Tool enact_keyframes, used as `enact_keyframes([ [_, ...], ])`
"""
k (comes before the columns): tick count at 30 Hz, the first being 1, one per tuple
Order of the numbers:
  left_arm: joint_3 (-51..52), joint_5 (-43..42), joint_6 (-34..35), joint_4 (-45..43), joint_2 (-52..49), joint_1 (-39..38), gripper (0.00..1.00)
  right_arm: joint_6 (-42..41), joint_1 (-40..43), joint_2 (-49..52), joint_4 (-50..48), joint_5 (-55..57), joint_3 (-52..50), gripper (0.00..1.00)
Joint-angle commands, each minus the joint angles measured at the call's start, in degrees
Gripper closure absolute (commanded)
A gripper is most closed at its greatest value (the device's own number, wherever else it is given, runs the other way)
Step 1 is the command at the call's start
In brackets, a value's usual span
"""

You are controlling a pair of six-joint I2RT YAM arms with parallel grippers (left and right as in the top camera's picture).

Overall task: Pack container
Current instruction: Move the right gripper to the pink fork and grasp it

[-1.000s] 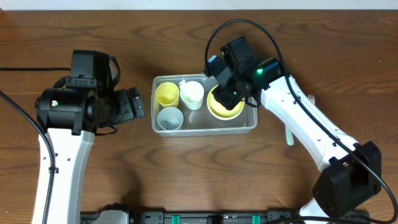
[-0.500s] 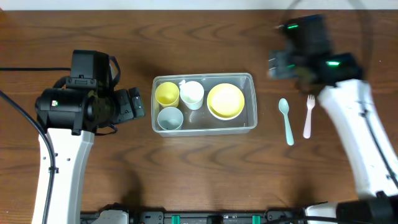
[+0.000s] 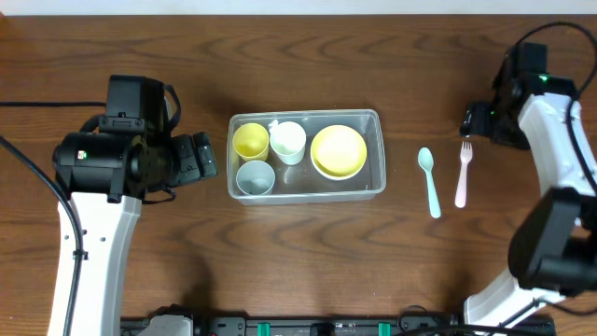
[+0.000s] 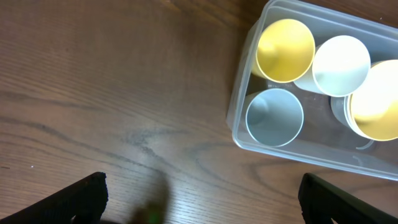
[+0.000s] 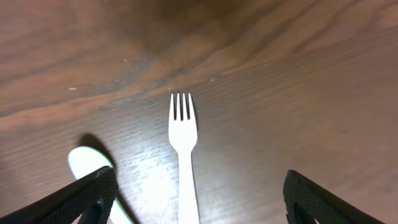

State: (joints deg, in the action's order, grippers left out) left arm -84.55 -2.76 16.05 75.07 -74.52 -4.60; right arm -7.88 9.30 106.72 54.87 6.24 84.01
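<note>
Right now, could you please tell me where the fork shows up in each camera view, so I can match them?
Overhead: the fork lies in the right part of the picture, tines toward the top edge.
Left wrist: not in it.
Right wrist: the fork is at centre, tines up, handle running off the bottom edge.
Shared landmark: the spoon, to the fork's left in both.

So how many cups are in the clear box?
3: a yellow cup in the box's far left corner, a white cup beside it, a pale blue cup nearer us. None seems hidden.
</note>
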Motion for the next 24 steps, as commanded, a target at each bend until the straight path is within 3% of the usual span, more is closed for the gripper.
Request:
enact_keyframes([
  [1, 0.1, 0.6, -0.9, 0.8, 0.0, 0.2, 0.02, 1.3, 0.2, 4.2, -0.9, -0.7, -0.2, 0.13],
  [24, 0.1, 0.7, -0.9, 0.8, 0.0, 0.2, 0.02, 3.0, 0.2, 15.1, -1.2, -5.2, -0.2, 0.09],
])
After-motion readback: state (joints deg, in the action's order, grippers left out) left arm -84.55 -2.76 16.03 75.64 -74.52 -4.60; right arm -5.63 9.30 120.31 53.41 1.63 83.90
